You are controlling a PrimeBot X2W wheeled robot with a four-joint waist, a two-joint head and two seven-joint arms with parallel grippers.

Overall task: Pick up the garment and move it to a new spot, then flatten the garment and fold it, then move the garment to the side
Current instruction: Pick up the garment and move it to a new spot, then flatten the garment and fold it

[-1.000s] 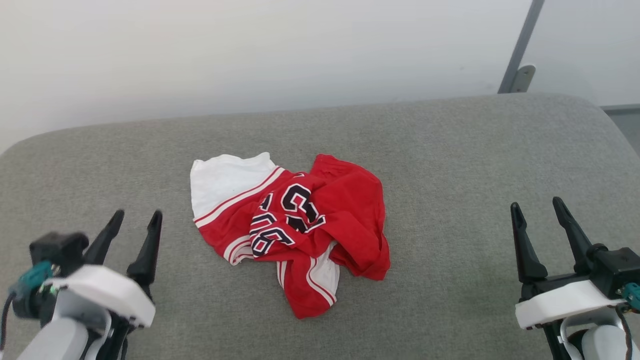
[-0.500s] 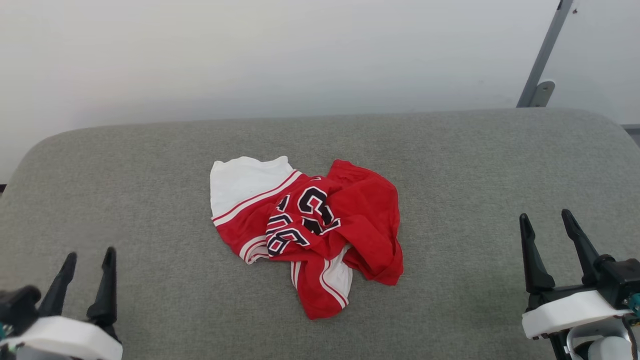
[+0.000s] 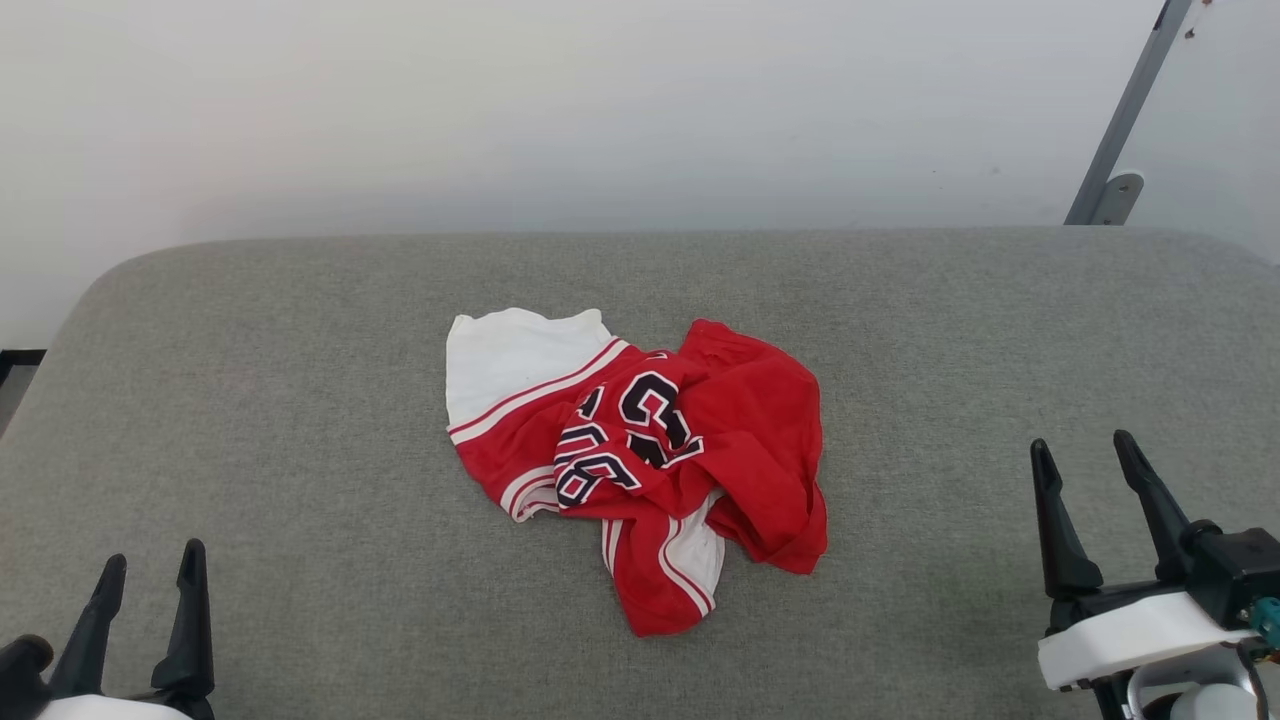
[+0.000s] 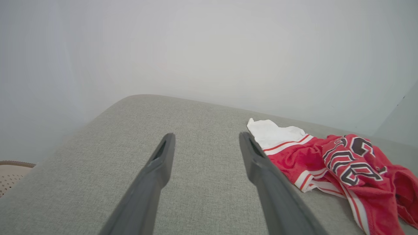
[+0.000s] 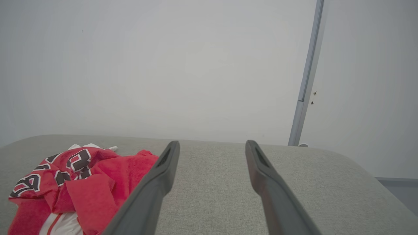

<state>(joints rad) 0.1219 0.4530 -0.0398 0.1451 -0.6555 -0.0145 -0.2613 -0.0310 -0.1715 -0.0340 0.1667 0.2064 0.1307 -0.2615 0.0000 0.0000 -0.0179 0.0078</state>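
Note:
The garment (image 3: 640,450) is a red jersey with a white sleeve and black white-outlined characters, lying crumpled in a heap in the middle of the grey padded surface (image 3: 300,400). My left gripper (image 3: 150,560) is open at the lower left, well apart from the heap. At the lower right my right gripper (image 3: 1085,450) is open too, with nothing between its fingers. In the left wrist view the garment (image 4: 343,166) lies right of the open left gripper (image 4: 205,138). In the right wrist view the garment (image 5: 75,182) lies left of the open right gripper (image 5: 212,145).
A pale wall (image 3: 600,110) stands behind the surface's far edge. A grey metal post (image 3: 1125,130) rises at the back right. A beige perforated basket (image 4: 11,173) sits beyond the surface's edge in the left wrist view. Bare padding surrounds the heap on both sides.
The head camera has shifted, so the whole scene sits further right in the picture. My left gripper has moved toward the bottom left corner. The garment has not changed shape.

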